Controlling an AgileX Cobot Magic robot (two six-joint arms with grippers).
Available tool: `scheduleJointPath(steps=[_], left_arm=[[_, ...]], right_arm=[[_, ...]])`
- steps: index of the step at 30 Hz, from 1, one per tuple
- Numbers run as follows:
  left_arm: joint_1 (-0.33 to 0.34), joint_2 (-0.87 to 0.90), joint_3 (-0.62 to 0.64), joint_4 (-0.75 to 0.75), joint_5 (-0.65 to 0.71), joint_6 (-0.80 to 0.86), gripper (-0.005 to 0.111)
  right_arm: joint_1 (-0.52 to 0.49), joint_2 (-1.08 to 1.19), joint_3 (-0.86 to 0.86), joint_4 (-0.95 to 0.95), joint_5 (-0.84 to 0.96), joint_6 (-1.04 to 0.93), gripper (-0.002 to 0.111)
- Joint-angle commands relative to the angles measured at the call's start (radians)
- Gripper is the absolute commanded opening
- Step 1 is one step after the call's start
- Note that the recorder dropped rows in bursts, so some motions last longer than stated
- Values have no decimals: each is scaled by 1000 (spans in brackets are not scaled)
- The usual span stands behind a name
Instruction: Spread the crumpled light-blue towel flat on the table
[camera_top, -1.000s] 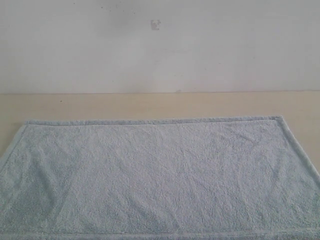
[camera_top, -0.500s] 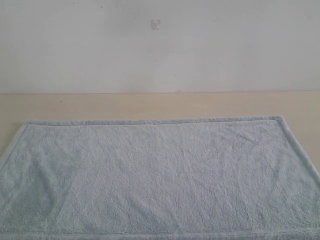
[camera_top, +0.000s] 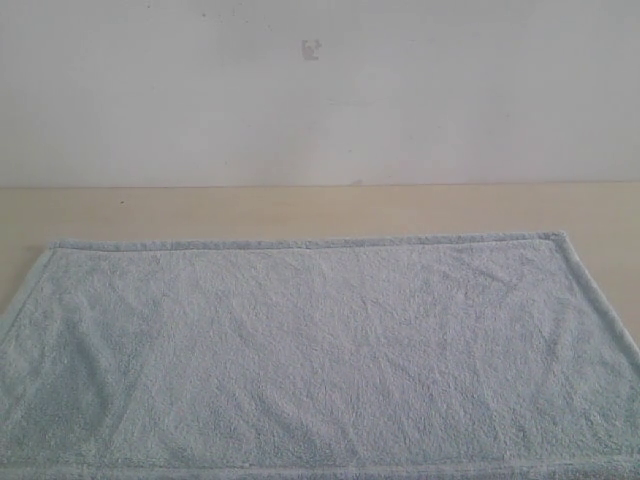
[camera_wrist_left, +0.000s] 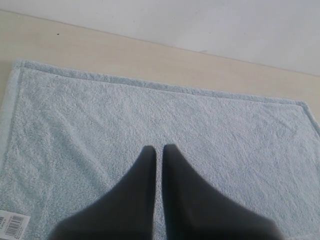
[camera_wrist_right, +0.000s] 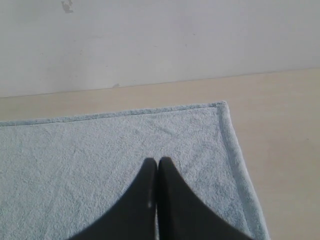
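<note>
The light-blue towel (camera_top: 320, 350) lies spread flat on the cream table (camera_top: 300, 210), its hemmed far edge straight and both far corners showing. Neither gripper appears in the exterior view. In the left wrist view the left gripper (camera_wrist_left: 159, 148) hangs above the towel (camera_wrist_left: 150, 120), dark fingers shut with only a thin slit between them and nothing held. A white barcode label (camera_wrist_left: 12, 223) sits at one towel corner. In the right wrist view the right gripper (camera_wrist_right: 157, 161) hovers over the towel (camera_wrist_right: 100, 150) near its far right corner (camera_wrist_right: 221, 105), shut and empty.
A pale grey-white wall (camera_top: 320, 90) rises behind the table's far edge. A strip of bare tabletop runs between towel and wall, and more bare table (camera_wrist_right: 285, 150) lies beside the towel's right edge.
</note>
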Motion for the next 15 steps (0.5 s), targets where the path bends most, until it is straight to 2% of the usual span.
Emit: scheduleJointPath(steps=[1,6,15], left_arm=[[-9,-8,4,-10,-5,4,4],[-9,-8,4,-10,-5,4,4],[-9,-8,4,-10,-5,4,4]], right_arm=[[-4,-7,8,-12,-30,-3,0],[-2,-7,8,-10,29,-3,0],[-2,-7,8,-10,31,-1,0]])
